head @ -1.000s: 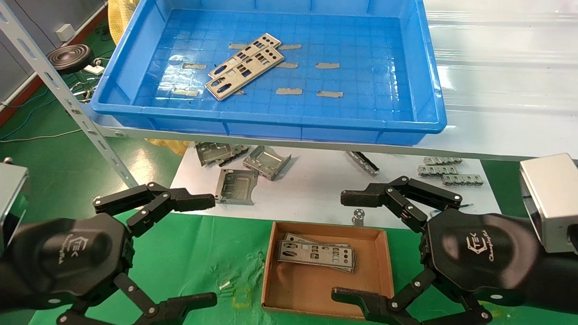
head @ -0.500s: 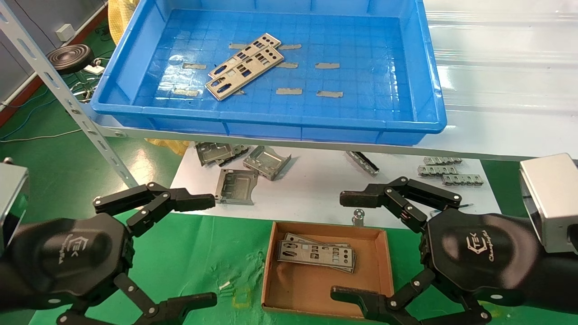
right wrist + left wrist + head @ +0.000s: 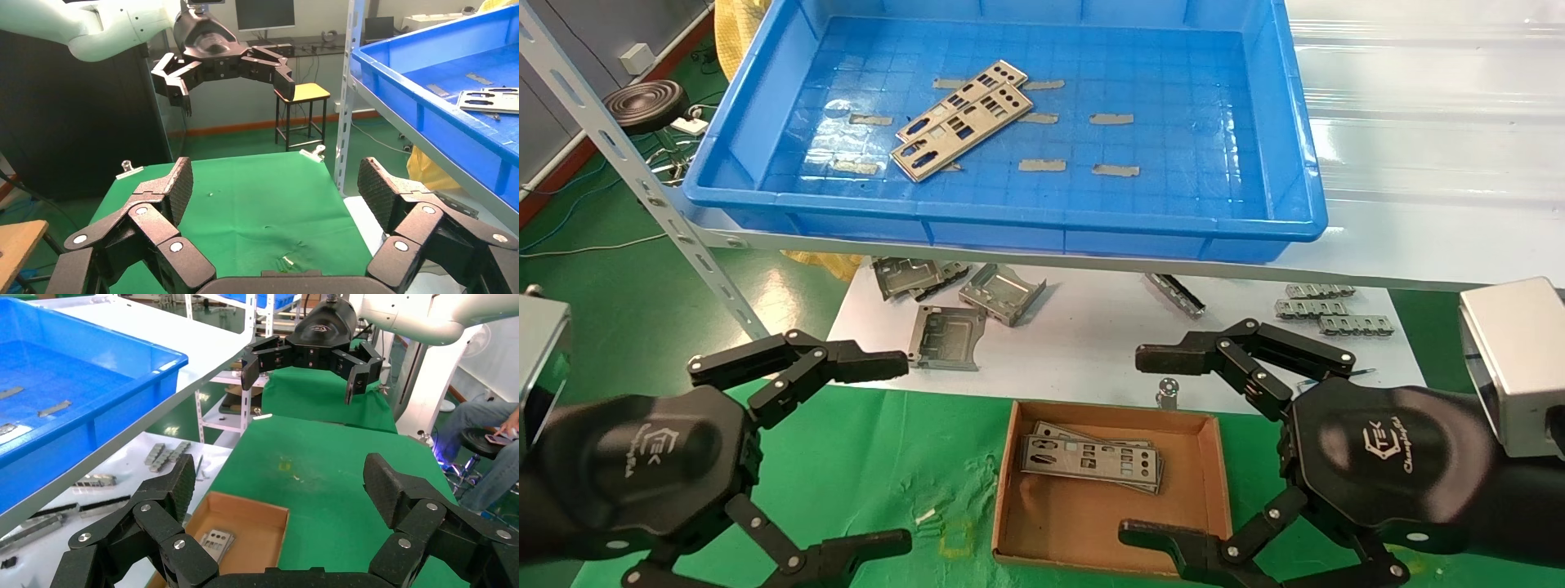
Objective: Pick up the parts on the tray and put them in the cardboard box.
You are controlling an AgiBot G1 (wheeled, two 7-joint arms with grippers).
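Green cloth bench [image 3: 887, 457] carrying cardboard box [image 3: 1209, 465] and white sheet [image 3: 1091, 343]; folded brackets [image 3: 977, 298], ridged strips [image 3: 1324, 310] lying on sheet (box just beside sheet edge).

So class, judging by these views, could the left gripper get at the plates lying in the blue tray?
Probably yes: the left gripper is open and empty, the parts lie uncovered in the open-topped tray.

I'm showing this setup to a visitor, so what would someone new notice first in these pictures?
First, the large bright blue plastic tray on the raised shelf, with two perforated silver-grey metal plates lying overlapped on its floor. Below it, the small brown cardboard box on the green mat already holds a few such plates. In the foreground, the left gripper and right gripper hover open and empty, either side of the box.
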